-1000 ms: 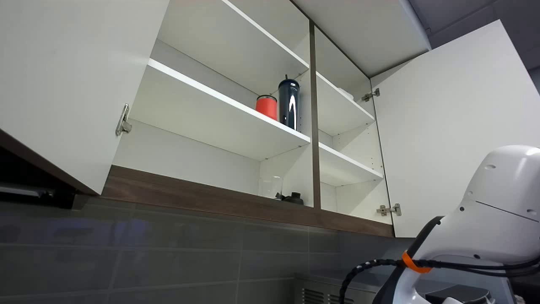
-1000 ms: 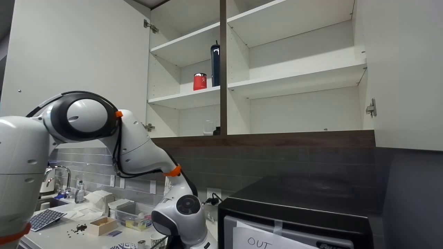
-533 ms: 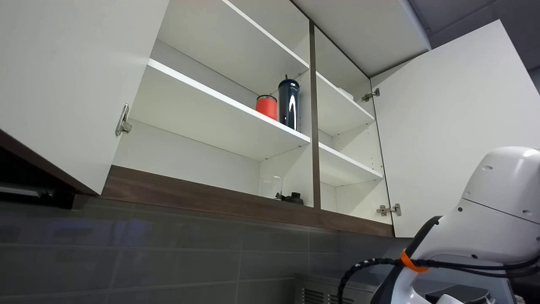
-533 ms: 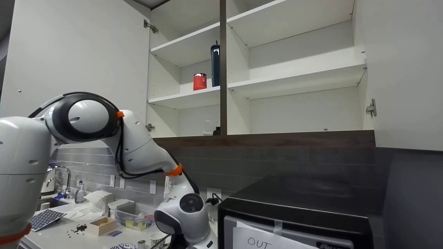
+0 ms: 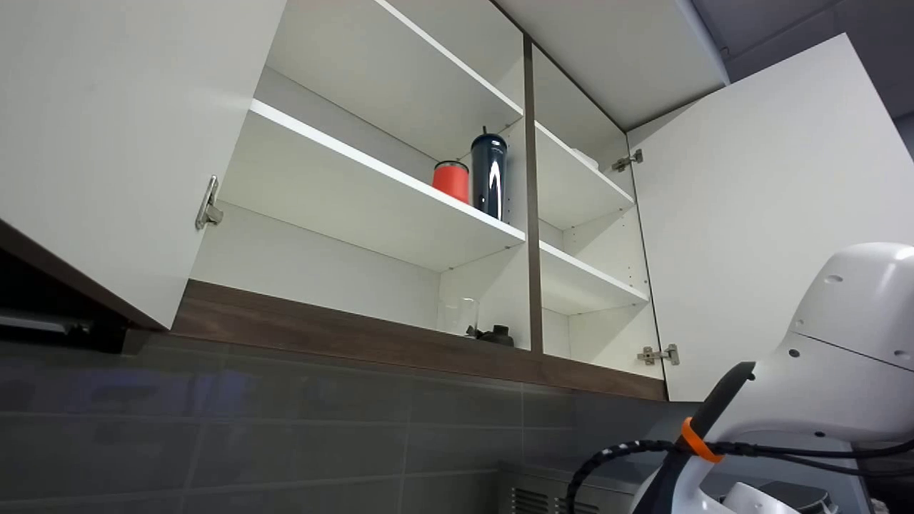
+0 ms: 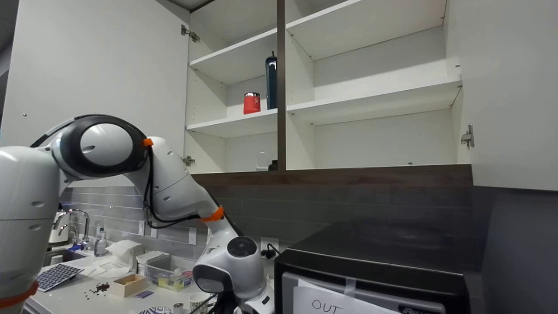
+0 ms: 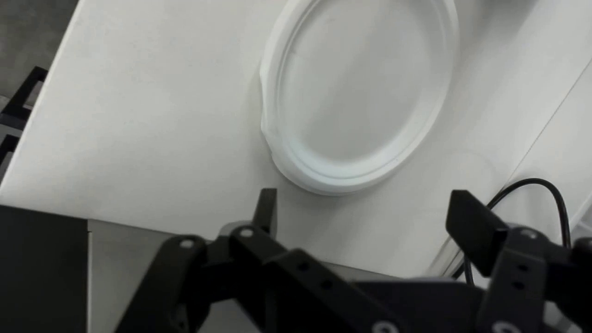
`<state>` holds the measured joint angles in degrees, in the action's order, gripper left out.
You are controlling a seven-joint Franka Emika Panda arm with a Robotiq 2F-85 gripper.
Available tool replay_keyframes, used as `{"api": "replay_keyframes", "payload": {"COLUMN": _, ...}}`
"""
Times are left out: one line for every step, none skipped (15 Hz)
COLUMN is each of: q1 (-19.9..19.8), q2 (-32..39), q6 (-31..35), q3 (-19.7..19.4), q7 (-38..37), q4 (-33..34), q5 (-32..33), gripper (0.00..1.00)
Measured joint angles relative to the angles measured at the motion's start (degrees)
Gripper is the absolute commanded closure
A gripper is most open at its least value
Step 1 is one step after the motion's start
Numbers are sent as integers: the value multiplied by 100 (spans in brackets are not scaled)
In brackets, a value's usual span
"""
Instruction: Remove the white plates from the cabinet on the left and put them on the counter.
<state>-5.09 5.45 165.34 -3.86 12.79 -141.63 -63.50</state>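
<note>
Probably light and slightly bendy, the white plate (image 7: 358, 88) on the tabletop (image 7: 162, 125) is best pinched at its rim by the spread, empty tool (image 7: 364, 202).

In an exterior view the cabinet (image 5: 378, 207) is softly lit; below it the tiled wall (image 5: 307, 428) lies dim, reflecting blue; inside, glare streaks the dark bottle (image 5: 489, 175).

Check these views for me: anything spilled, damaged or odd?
Yes. In an exterior view, dark bits lie scattered on the counter near a tan box, like a spill. In the wrist view, the white plate has an uneven rim at picture left; I can't tell why.
</note>
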Motion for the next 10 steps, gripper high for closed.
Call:
{"api": "replay_keyframes", "payload": {"q1": 3, "q2": -49, "q6": -27, "q3": 0, "q7": -244, "q4": -56, "q5": 301, "gripper": 0}}
{"api": "replay_keyframes", "payload": {"q1": 10, "q2": -110, "q6": -77, "q3": 1, "q7": -465, "q4": -120, "q5": 583, "gripper": 0}}
{"api": "replay_keyframes", "payload": {"q1": 17, "q2": -181, "q6": -152, "q3": 3, "q7": -658, "q4": -181, "q5": 843, "gripper": 0}}
{"api": "replay_keyframes", "payload": {"q1": 26, "q2": -280, "q6": -238, "q3": 8, "q7": -847, "q4": -244, "q5": 1076, "gripper": 0}}
{"api": "replay_keyframes", "payload": {"q1": 37, "q2": -387, "q6": -339, "q3": 12, "q7": -991, "q4": -296, "q5": 1273, "gripper": 0}}
{"api": "replay_keyframes", "payload": {"q1": 52, "q2": -504, "q6": -424, "q3": 23, "q7": -1109, "q4": -339, "q5": 1439, "gripper": 0}}
{"api": "replay_keyframes", "payload": {"q1": 69, "q2": -640, "q6": -497, "q3": 39, "q7": -1209, "q4": -385, "q5": 1584, "gripper": 0}}
{"api": "replay_keyframes", "payload": {"q1": 92, "q2": -785, "q6": -527, "q3": 68, "q7": -1302, "q4": -433, "q5": 1707, "gripper": 0}}
{"api": "replay_keyframes", "payload": {"q1": 122, "q2": -929, "q6": -544, "q3": 100, "q7": -1403, "q4": -477, "q5": 1824, "gripper": 0}}
{"api": "replay_keyframes", "payload": {"q1": 156, "q2": -1082, "q6": -551, "q3": 140, "q7": -1498, "q4": -525, "q5": 1940, "gripper": 0}}
